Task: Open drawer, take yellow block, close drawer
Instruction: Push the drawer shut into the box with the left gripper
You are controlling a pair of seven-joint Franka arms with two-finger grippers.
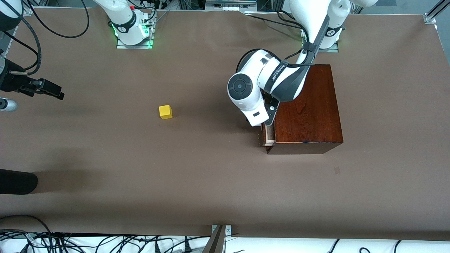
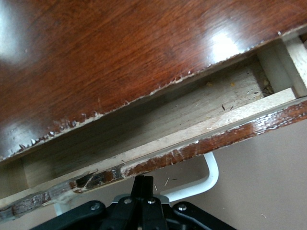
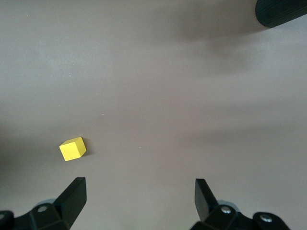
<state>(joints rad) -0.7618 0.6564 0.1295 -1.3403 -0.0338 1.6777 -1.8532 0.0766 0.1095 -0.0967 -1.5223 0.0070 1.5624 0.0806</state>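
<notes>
The dark red-brown wooden box [image 1: 309, 109] stands toward the left arm's end of the table. Its drawer [image 1: 269, 135] is pulled out by a narrow gap, and the pale interior [image 2: 158, 124] that shows holds nothing. My left gripper [image 1: 269, 120] is at the drawer front, its fingers [image 2: 145, 184] shut together beside the white handle [image 2: 210, 173] with nothing seen between them. The yellow block [image 1: 165, 112] lies on the bare table, apart from the box. My right gripper [image 1: 52, 92] is open and empty at the right arm's end of the table; the block [image 3: 73, 148] shows ahead of its fingers.
A black rounded object [image 1: 17, 182] reaches in at the table's edge at the right arm's end, nearer the front camera; it also shows in the right wrist view [image 3: 283, 12]. Cables lie along the table's edges. Brown tabletop [image 1: 211, 168] surrounds the block.
</notes>
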